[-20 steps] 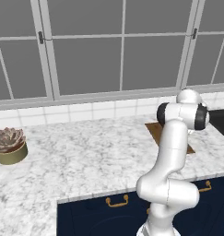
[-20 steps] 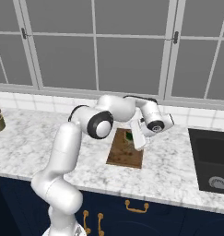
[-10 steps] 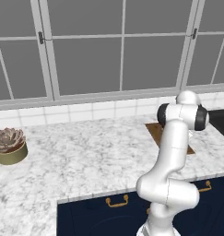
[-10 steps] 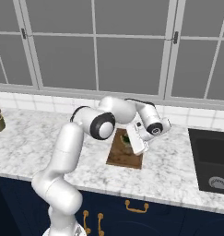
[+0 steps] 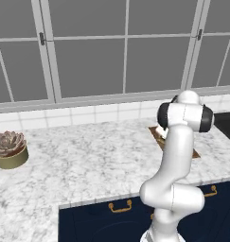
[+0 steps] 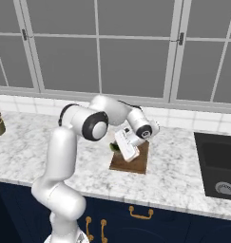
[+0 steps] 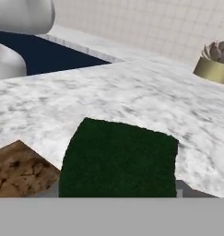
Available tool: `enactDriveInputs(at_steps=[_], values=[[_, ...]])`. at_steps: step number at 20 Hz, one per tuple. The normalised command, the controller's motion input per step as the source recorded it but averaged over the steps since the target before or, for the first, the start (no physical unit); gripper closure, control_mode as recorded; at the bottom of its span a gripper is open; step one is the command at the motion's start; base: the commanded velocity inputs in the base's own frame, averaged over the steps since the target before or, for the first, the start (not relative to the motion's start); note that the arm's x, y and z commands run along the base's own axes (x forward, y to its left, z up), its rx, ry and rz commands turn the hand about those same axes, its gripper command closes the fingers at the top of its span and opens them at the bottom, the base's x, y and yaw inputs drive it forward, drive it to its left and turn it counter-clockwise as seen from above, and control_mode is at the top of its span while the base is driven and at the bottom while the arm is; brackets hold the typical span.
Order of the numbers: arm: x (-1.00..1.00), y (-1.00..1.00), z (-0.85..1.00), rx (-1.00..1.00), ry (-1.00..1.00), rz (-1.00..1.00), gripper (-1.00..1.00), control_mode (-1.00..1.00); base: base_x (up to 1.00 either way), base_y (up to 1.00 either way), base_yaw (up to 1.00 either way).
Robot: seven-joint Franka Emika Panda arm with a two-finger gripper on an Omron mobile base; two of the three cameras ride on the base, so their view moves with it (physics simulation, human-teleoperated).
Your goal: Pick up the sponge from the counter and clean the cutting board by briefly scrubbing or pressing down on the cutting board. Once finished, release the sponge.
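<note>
Green sponge (image 7: 120, 159) is filling your gripper (image 6: 120, 146), jaws looking clenched on it. You are hanging over brown cutting board (image 6: 138, 161), at its 9 o'clock edge. Pressing here, sponge may be landing on counter (image 7: 132, 101) instead.

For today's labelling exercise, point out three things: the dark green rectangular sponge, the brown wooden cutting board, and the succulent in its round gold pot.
dark green rectangular sponge (image 7: 120, 159), hand view, middle of its green face.
brown wooden cutting board (image 6: 136, 164), right base view, bare near edge.
succulent in its round gold pot (image 5: 11, 150), left base view, between leaves and pot rim.
</note>
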Motion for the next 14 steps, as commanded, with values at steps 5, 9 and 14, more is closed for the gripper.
enactDriveInputs(at_steps=[5, 9, 14], values=[[-0.73, 1.00, -0.13, -0.07, 0.32, 0.15, 1.00, -1.00, 0.00, 0.00, 0.00], [-0.64, 1.00, -0.03, -0.09, 0.42, 0.18, 1.00, -1.00, 0.00, 0.00, 0.00], [-0.69, 0.69, 0.42, -0.01, 0.16, 0.13, 1.00, -1.00, 0.00, 0.00, 0.00]])
